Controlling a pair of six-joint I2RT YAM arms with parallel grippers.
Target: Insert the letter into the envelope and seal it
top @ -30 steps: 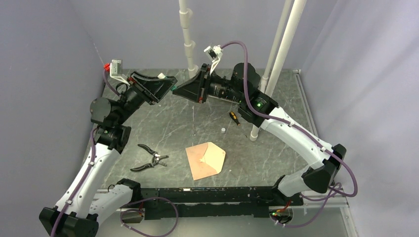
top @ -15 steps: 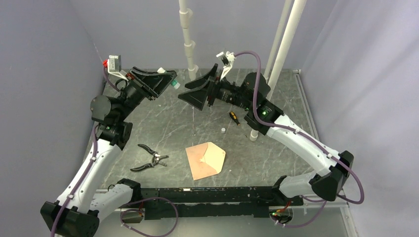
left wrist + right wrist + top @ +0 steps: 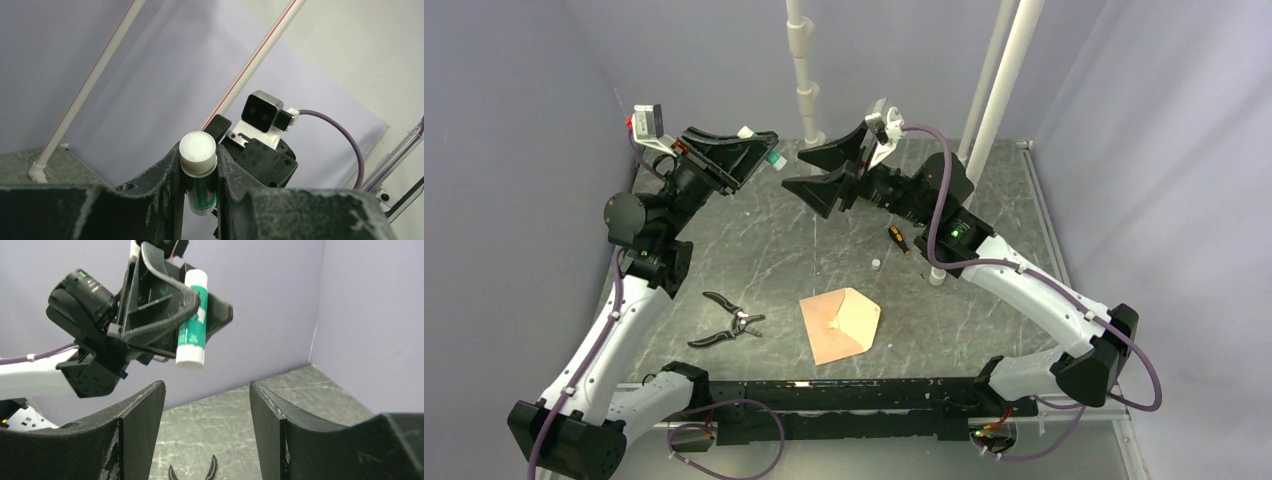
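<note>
the left gripper (image 3: 761,152) had its jaws clamped on a glue stick (image 3: 198,175), offered aloft to the right gripper (image 3: 205,395), jaws apart, probably for uncapping.

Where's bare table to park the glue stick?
For the green-and-white glue stick in the left gripper: bare grey marble table centre-left, bordered by black-handled pliers, pinkish-tan envelope and left arm; also the strip between envelope and right forearm. Crowded: around the orange-and-black screwdriver, small white object and white post base.
</note>
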